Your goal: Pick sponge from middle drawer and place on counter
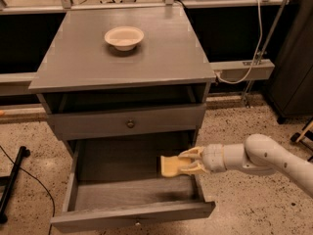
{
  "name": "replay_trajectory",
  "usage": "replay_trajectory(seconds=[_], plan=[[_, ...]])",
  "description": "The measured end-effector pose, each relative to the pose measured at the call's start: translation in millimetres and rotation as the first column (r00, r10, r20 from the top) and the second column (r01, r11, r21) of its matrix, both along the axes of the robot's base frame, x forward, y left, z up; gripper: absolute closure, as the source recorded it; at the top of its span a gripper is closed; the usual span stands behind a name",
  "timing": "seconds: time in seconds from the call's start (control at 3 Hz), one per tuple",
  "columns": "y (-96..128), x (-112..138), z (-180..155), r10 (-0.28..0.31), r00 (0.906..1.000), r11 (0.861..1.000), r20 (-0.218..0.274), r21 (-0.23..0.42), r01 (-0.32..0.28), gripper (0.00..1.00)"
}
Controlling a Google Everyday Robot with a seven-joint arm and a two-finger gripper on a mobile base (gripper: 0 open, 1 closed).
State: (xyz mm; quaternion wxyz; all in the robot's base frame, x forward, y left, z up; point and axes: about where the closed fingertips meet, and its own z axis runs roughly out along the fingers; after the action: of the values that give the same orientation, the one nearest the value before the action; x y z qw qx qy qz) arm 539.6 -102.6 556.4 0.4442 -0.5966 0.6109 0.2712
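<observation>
My gripper [190, 161] reaches in from the right on a white arm and is shut on the pale-yellow sponge [171, 165]. It holds the sponge above the right part of the open middle drawer [107, 190], close to its right side wall. The grey counter [161, 53] forms the top slab of the cabinet, well above the gripper.
A cream round bowl [124, 36] stands on the counter near its back. A grey drawer front with a round knob [130, 124] sits above the open drawer. A black pole [12, 180] lies on the speckled floor at the left. A white cable [249, 58] hangs at the right.
</observation>
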Motion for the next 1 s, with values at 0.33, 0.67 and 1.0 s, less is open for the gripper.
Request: replay_trajectory(seconds=[0.33,0.67,1.0], plan=[[-29,-7,35,-0.032,0.9990,0.999,0.032,-0.007,0.032,1.00],[-54,-5,77,-0.053,0.9960,0.999,0.072,-0.003,0.053,1.00],[-66,6,129,-0.046,0.9922,0.999,0.116,-0.009,0.047,1.00]])
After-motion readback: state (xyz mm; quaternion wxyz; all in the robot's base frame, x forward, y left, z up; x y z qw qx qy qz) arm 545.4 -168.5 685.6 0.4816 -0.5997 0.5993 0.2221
